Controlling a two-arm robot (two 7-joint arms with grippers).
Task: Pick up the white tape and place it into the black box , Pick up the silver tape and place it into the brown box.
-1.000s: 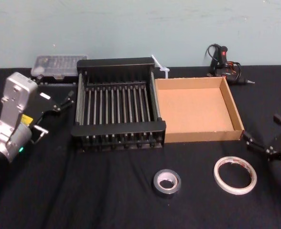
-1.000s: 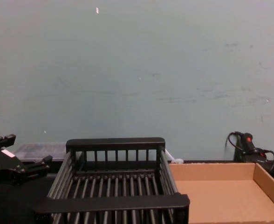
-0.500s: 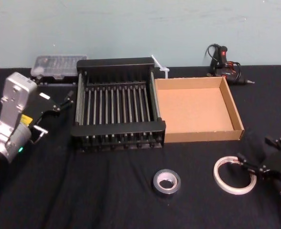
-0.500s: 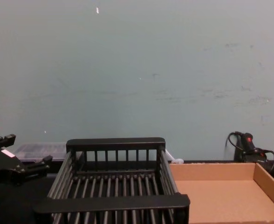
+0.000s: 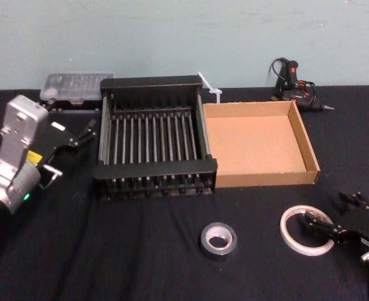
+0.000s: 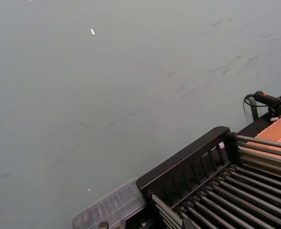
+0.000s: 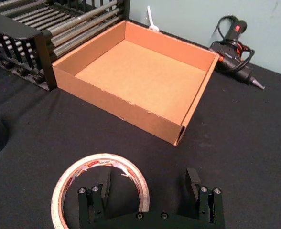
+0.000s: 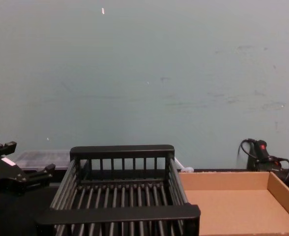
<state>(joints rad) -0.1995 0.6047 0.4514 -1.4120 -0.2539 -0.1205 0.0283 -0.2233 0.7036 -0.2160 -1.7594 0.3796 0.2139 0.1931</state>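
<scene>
The white tape (image 5: 295, 237) lies flat on the black cloth at the front right. My right gripper (image 5: 331, 211) is open and low over the ring's right side. In the right wrist view one finger (image 7: 103, 183) is inside the white tape (image 7: 71, 179) and the other stands outside it, so the ring's wall sits between them. The silver tape (image 5: 219, 240) lies at front centre. Side by side behind are the black box (image 5: 156, 168) and the brown box (image 5: 260, 144), with nothing in them. My left gripper (image 5: 86, 132) stays open at the black box's left.
A glue gun (image 5: 291, 81) with its cable lies behind the brown box. Behind the black box's left corner lies a clear plastic case (image 5: 74, 86), with a white plastic piece (image 5: 209, 84) between the boxes at the back. Black cloth covers the table.
My right gripper has come in from the right edge and dropped to the white tape, one finger now inside the ring. The left arm has not moved.
</scene>
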